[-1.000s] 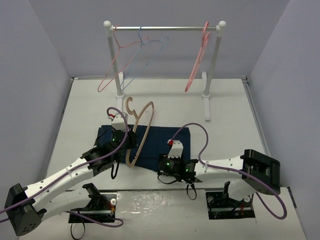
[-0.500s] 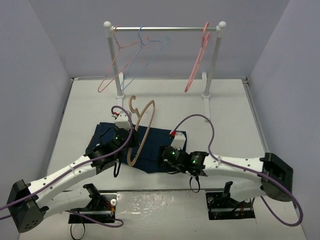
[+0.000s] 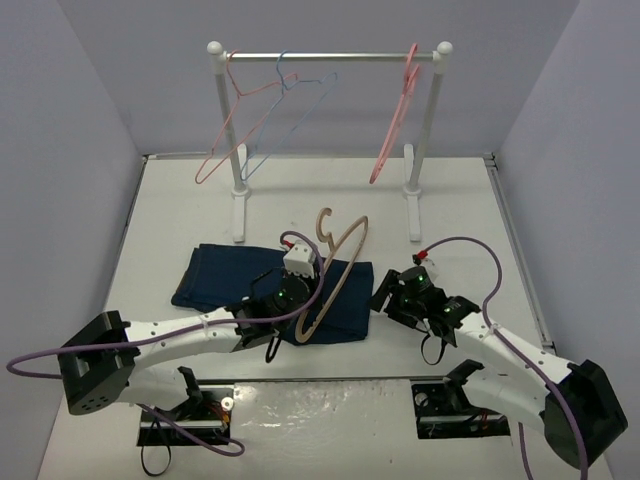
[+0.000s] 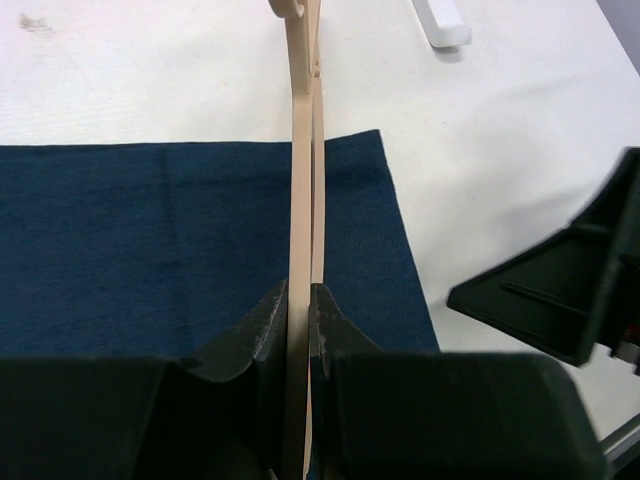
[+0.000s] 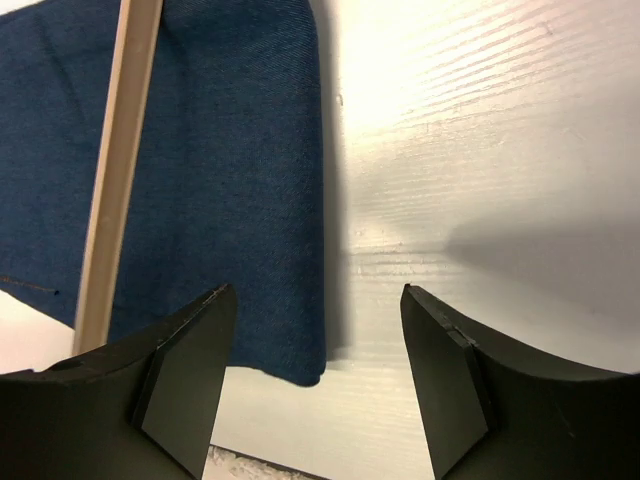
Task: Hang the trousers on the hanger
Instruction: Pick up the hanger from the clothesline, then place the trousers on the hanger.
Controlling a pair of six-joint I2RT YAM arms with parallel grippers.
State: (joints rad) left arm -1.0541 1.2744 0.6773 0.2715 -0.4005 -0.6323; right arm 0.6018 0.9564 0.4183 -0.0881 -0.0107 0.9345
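Note:
The dark navy trousers lie folded flat on the white table. My left gripper is shut on the tan hanger and holds it upright over the trousers' right part; in the left wrist view the hanger runs between my shut jaws across the trousers. My right gripper is open and empty just right of the trousers' right edge. In the right wrist view the gripper straddles the trousers' near right corner, with the hanger at the left.
A white clothes rack stands at the back with thin pink hangers and a thin light-blue hanger. Its feet stand on the table behind the trousers. Grey walls close in both sides.
My left gripper has carried the hanger to the right, over the trousers' right part. My right gripper has let go of the trousers, opened and drawn back to the right of their edge.

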